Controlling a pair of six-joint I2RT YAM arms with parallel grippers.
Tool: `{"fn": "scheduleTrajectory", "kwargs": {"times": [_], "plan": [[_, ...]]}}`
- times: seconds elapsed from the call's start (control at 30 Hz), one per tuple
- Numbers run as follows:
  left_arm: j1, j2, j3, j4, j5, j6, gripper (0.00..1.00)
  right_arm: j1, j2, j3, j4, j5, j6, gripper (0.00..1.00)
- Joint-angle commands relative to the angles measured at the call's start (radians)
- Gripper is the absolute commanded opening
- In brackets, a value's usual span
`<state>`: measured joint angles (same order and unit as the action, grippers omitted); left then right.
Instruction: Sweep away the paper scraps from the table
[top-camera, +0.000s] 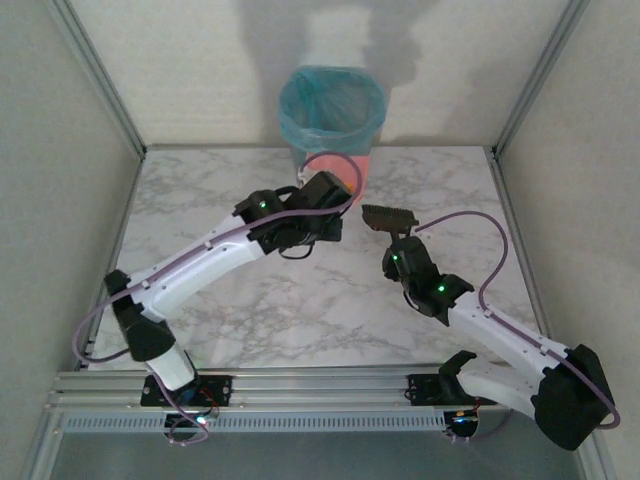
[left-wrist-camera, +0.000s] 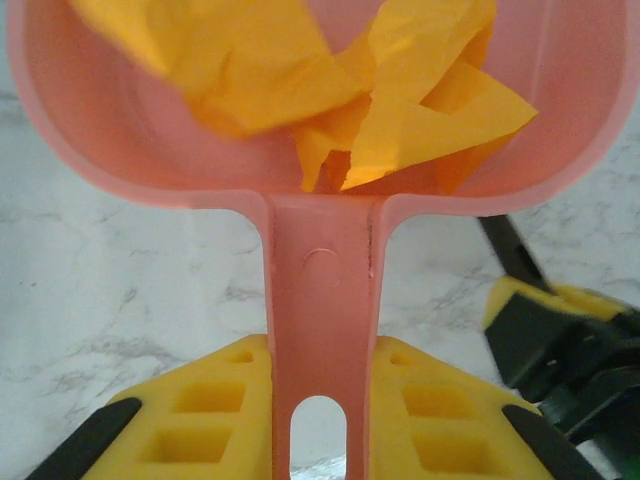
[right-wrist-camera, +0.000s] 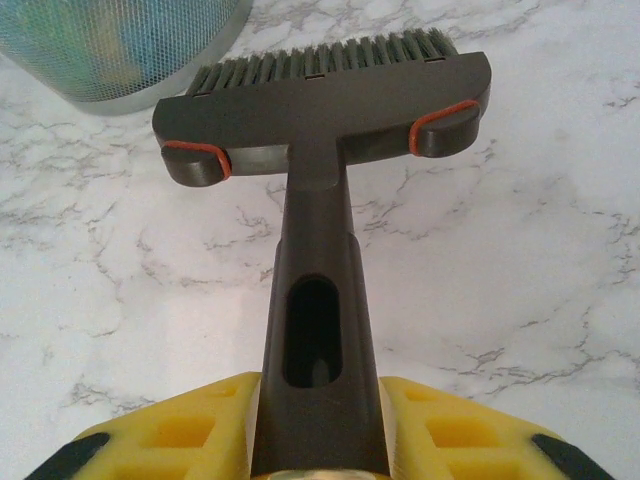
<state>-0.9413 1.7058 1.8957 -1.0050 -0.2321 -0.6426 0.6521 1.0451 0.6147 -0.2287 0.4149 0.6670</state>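
Left tool (left-wrist-camera: 320, 405) is clamped on the handle of the pink dustpan (left-wrist-camera: 320, 290). Right tool (right-wrist-camera: 320, 430) is clamped on the handle of the dark brush (right-wrist-camera: 320, 150).

The paper scraps (left-wrist-camera: 400, 110), orange ones, lie loose in the pan, which is held above the desk (top-camera: 300, 300) close beside the blue-lined bin (top-camera: 332, 105).

Risks, as judged: light scraps may slide back onto the desk if the pan tips before it is over the bin. The pan's edge may snag the liner. The brush is near and could knock the pan.

No brand, label or legible writing found.
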Motion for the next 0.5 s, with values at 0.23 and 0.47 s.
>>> {"fn": "scheduleTrajectory", "kwargs": {"times": [0.23,0.47], "plan": [[0.050,0.295,0.522,-0.170,0.109,0.057,0.00,-0.003,0.042,-0.010,0.070,-0.014,0.002,0.00],[0.139,0.322,0.563,-0.038,0.260,0.013,0.00,-0.002,0.063,-0.007,0.081,-0.031,-0.001,0.00]]}}
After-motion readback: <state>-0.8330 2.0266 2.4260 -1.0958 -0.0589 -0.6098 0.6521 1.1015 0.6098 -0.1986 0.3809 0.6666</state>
